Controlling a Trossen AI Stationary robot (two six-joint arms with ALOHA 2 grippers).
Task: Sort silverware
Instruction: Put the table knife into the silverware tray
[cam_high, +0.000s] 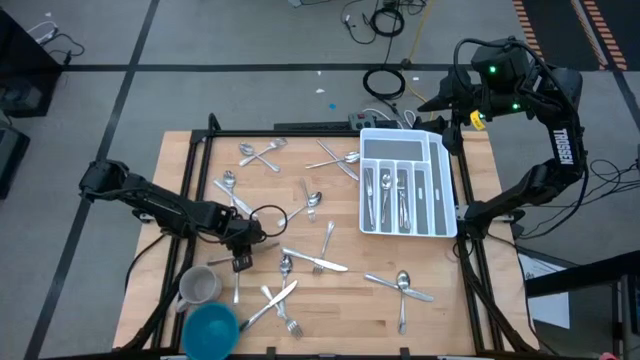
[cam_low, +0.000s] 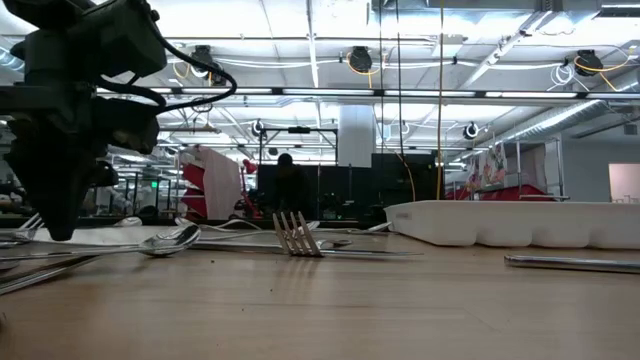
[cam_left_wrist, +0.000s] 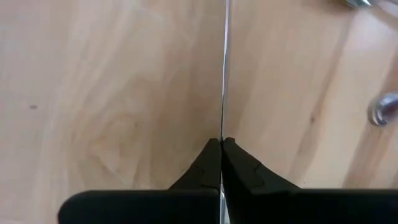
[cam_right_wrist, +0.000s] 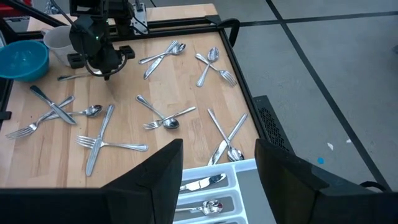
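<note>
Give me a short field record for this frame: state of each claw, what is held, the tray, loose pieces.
left claw: shut on a thin utensil handle lying on the table, near the mug and blue bowl
right claw: open, raised beyond the table's far right corner, holding nothing
tray: white organiser at right, some silverware in its slots
loose silverware: forks, spoons and knives scattered over the table, several crossed

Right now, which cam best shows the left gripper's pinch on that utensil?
Left wrist view: the left gripper is shut on a thin utensil handle lying on the table. The high view shows the gripper low near the mug, the pinch hidden. The low view shows only its dark body; the right wrist view shows it far off.
</note>
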